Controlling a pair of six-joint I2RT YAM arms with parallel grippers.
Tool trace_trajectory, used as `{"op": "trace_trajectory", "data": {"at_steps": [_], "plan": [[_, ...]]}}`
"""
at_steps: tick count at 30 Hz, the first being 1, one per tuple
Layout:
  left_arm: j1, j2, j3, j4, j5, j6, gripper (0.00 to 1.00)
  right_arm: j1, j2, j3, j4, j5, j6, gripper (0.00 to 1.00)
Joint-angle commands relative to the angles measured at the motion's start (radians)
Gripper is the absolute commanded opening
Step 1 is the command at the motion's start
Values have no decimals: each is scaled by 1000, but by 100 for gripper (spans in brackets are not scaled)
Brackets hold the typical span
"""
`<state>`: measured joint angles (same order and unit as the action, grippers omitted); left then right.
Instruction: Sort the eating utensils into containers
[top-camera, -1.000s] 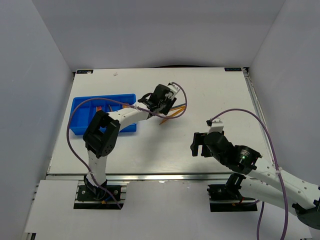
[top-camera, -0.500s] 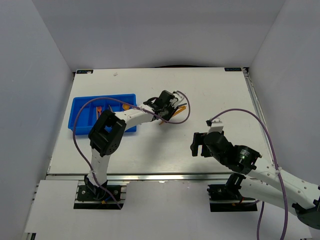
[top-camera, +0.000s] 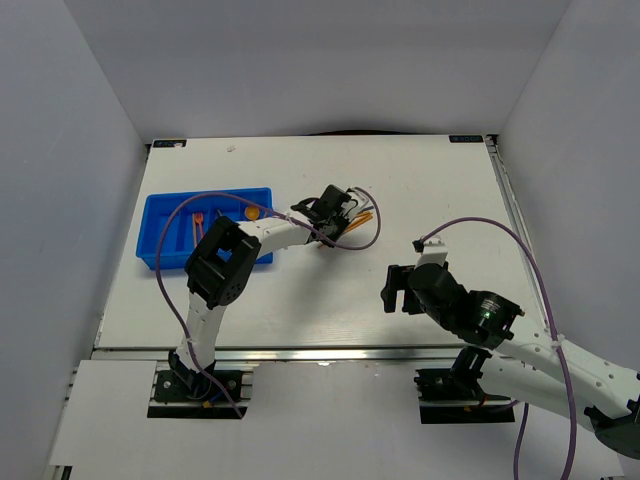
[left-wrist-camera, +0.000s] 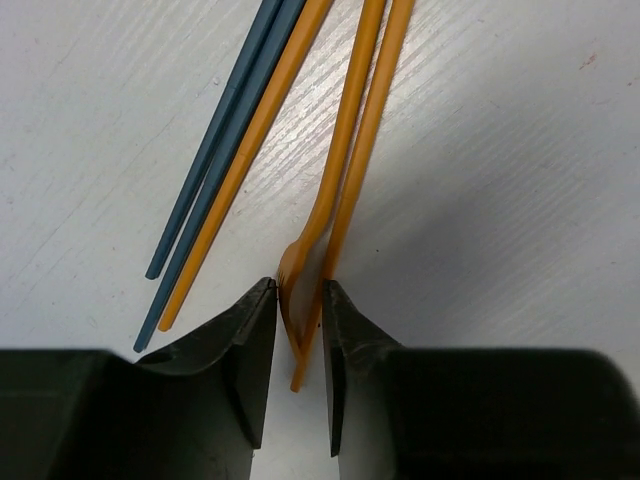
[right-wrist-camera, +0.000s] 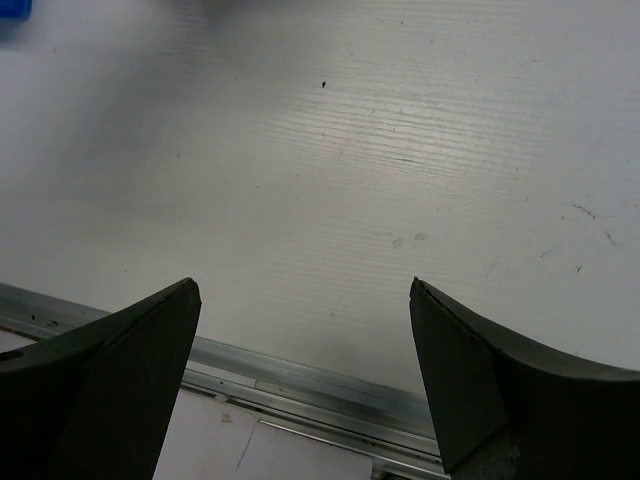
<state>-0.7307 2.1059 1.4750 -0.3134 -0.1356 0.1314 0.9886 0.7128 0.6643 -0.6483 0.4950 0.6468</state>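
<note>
Both jaws of the outstretched left arm straddle an orange fork.

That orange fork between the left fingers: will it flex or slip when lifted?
The orange fork looks thin and long, so likely light and bendy. If gripped only at its tined end by the left gripper, it may pivot. The orange stick close alongside could drag along.
</note>
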Motion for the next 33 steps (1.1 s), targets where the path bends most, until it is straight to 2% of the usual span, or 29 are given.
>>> {"op": "trace_trajectory", "data": {"at_steps": [1, 5, 8, 10, 33], "plan": [[-1, 3, 24, -1, -2, 7, 34, -1, -10, 4, 27, 19, -9, 89], [-1, -7, 10, 11, -4, 4, 34, -1, -6, 6, 30, 19, -10, 89], [-1, -18, 19, 4, 7, 5, 48, -1, -4, 4, 32, 19, -12, 89], [-1, -29, 22, 5, 7, 4, 49, -1, -3, 3, 35, 19, -12, 89], [-1, -58, 39, 22, -33, 19, 43, -1, 13, 0, 45, 14, -16, 89]]}}
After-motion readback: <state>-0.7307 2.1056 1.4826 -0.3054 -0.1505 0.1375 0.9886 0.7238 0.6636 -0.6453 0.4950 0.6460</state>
